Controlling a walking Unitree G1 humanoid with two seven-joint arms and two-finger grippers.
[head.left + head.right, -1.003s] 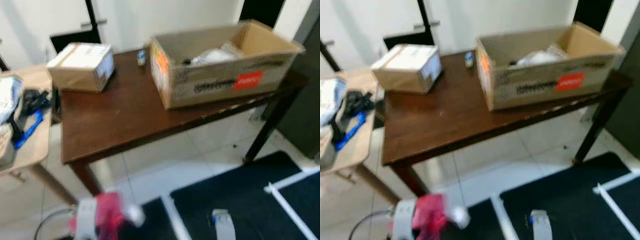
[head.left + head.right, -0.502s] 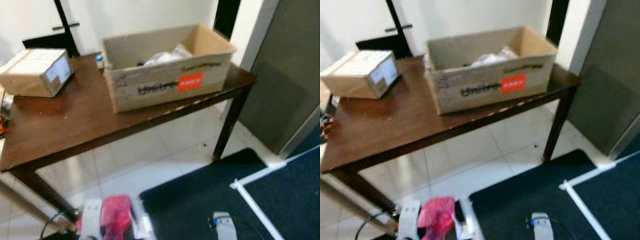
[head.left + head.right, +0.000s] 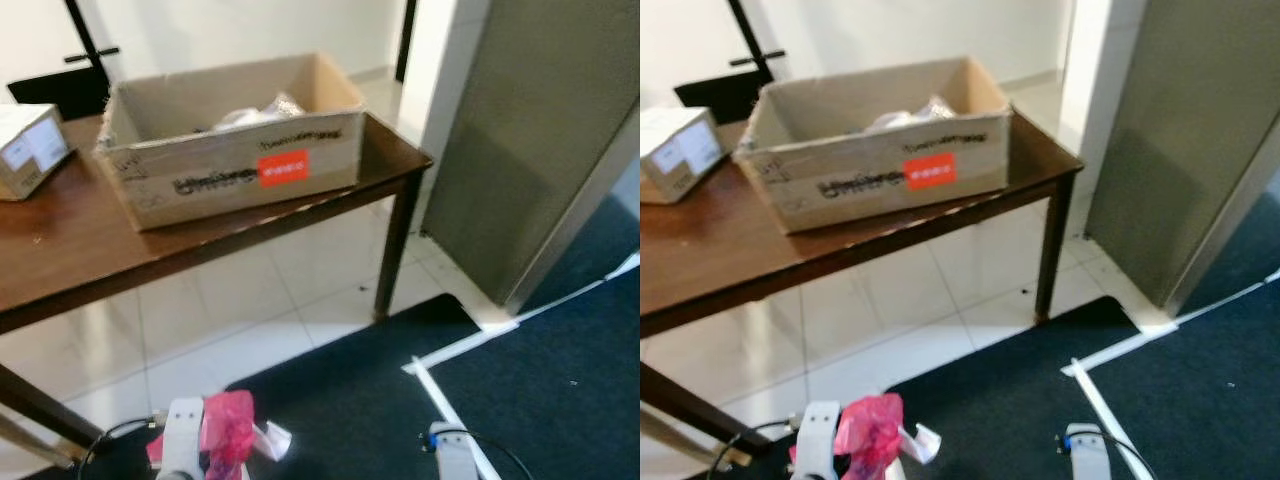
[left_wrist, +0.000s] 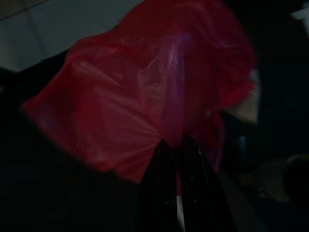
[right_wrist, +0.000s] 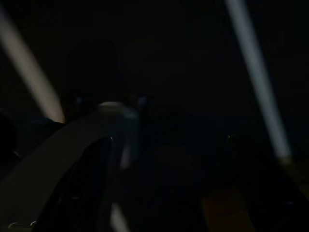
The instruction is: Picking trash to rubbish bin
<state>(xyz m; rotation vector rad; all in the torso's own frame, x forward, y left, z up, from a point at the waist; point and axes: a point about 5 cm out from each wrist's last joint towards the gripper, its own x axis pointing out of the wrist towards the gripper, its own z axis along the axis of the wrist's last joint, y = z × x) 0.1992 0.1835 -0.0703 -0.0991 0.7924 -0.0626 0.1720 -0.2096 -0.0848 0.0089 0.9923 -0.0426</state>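
While left hand point(image 4: 175, 145) pinches pink bag point(image 4: 145, 106), cardboard box point(image 3: 235, 160) on table point(image 3: 60, 260)

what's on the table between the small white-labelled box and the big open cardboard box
Nothing: in the left eye view, bare dark wood of the table separates the small box from the big open carton.

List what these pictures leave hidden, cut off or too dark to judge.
- Right gripper: right wrist view too dark to show its fingers.
- Open cardboard box: its near wall hides most of the pale contents.
- Small box: cut by the left edge in the left eye view.
- Red plastic bag: covers whatever the left gripper pinches.
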